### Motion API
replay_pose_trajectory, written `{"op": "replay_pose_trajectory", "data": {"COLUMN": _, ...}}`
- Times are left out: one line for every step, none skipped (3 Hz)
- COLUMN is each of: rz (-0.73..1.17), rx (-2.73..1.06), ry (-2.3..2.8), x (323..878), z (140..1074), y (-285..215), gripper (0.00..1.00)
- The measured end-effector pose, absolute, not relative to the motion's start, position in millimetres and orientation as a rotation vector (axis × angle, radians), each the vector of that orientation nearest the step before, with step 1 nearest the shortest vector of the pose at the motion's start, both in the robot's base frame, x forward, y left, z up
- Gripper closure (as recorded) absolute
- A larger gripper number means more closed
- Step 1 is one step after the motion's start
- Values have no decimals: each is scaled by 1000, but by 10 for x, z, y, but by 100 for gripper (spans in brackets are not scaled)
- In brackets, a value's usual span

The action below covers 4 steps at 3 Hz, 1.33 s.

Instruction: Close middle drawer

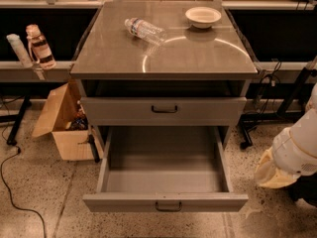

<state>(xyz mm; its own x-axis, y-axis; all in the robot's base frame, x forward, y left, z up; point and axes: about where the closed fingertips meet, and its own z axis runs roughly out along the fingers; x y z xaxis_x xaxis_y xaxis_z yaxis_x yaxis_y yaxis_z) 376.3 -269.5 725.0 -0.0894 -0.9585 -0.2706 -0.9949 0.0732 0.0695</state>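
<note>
The middle drawer (165, 201) stands pulled far out at the bottom of the grey cabinet. Its low front carries a small dark bar handle (168, 207), and its deep grey box (163, 165) is empty. Above it a taller drawer front (164, 110) with a dark handle sits nearly shut. My gripper is in view. My white arm (297, 145), with the beige gripper fingers at its lower end (271, 171), shows at the right edge, right of the open drawer and apart from it.
On the cabinet top (163, 53) lie a clear plastic bottle (144, 29) on its side and a white bowl (203, 17). An open cardboard box (62, 120) stands on the floor at the left. Bottles (38, 46) stand on the left shelf. Cables and a stand leg (257, 108) are at the right.
</note>
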Motion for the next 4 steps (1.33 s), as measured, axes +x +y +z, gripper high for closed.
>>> {"op": "replay_pose_trajectory", "data": {"rz": 410, "rx": -2062, "ry": 2101, "x": 3688, "z": 7040, "y": -2696, "gripper": 100}}
{"op": "replay_pose_trajectory", "data": {"rz": 437, "rx": -2101, "ry": 2050, "x": 3615, "z": 6822, "y": -2699, "gripper": 100}}
{"op": "replay_pose_trajectory", "data": {"rz": 429, "rx": -2110, "ry": 2041, "x": 3569, "z": 6615, "y": -2667, "gripper": 100}}
{"op": "replay_pose_trajectory", "data": {"rz": 373, "rx": -2084, "ry": 2073, "x": 3550, "z": 6464, "y": -2625, "gripper": 100}}
